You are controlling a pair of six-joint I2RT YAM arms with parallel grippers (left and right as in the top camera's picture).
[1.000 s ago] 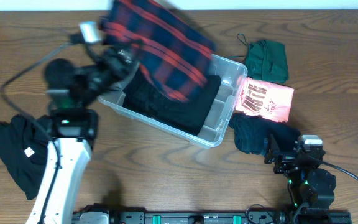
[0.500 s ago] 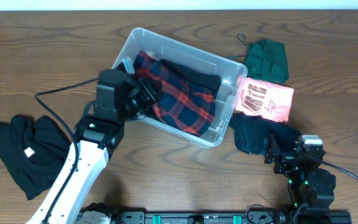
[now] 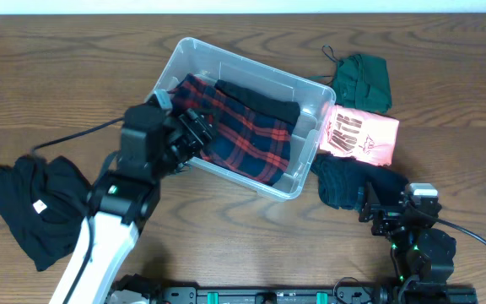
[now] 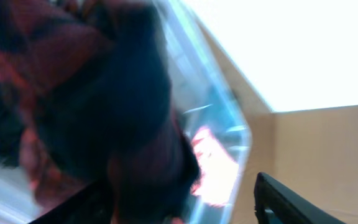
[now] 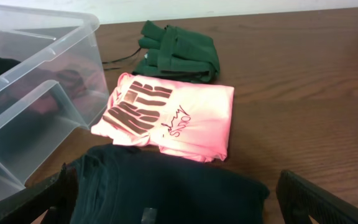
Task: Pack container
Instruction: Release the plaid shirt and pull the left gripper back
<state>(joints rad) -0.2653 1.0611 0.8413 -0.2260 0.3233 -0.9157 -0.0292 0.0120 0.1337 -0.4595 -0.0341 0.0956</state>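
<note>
The clear container stands at the table's middle, slightly turned. A red and navy plaid garment lies in it over a black garment. My left gripper is at the container's left wall, opening. In the left wrist view its fingers stand wide apart, with the blurred plaid garment loose just ahead and the container's wall beyond. At the front right my right gripper is open and low over a dark folded garment, holding nothing.
A pink printed shirt and a green garment lie right of the container, with the dark folded garment in front of them. A black garment lies at the left. The container's wall is close to the right gripper's left.
The left gripper brought the plaid garment down from above the container into it, and is now opening. The right arm stayed still.
</note>
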